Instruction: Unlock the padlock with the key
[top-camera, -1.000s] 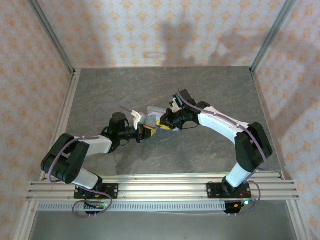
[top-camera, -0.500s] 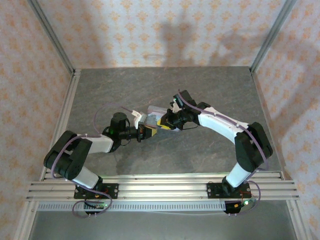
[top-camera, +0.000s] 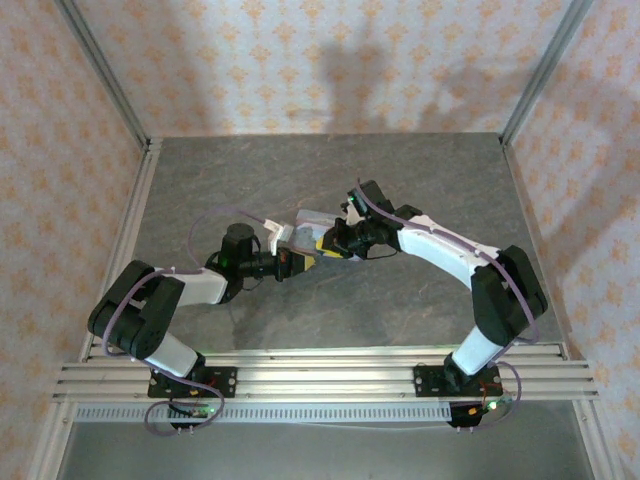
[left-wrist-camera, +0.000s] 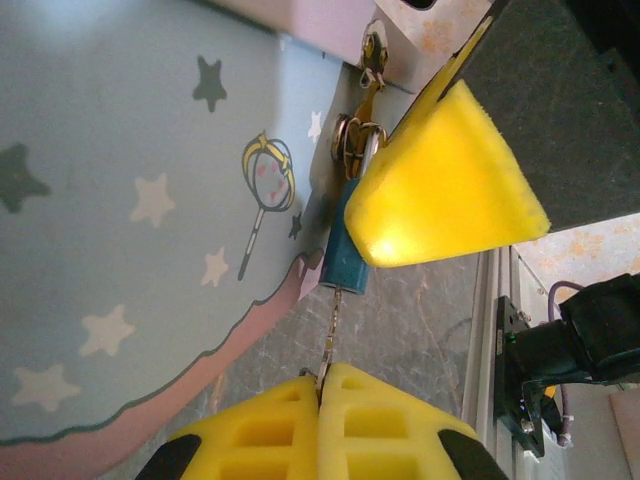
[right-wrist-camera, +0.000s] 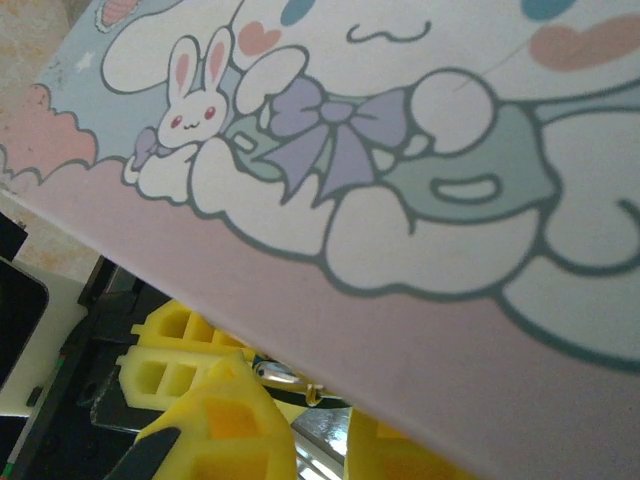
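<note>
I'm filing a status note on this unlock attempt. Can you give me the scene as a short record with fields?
padlock: dark blue, hanging from the hasp at the edge of the tin
key: thin, running from the padlock's bottom end to the left gripper
left gripper: shut on the key
right gripper: one yellow finger overlaps the padlock; open or shut unclear
tin: pale blue, star print
lock state: cannot tell

Pale blue cartoon tin (right-wrist-camera: 400, 150), grey table (top-camera: 250, 170)
</note>
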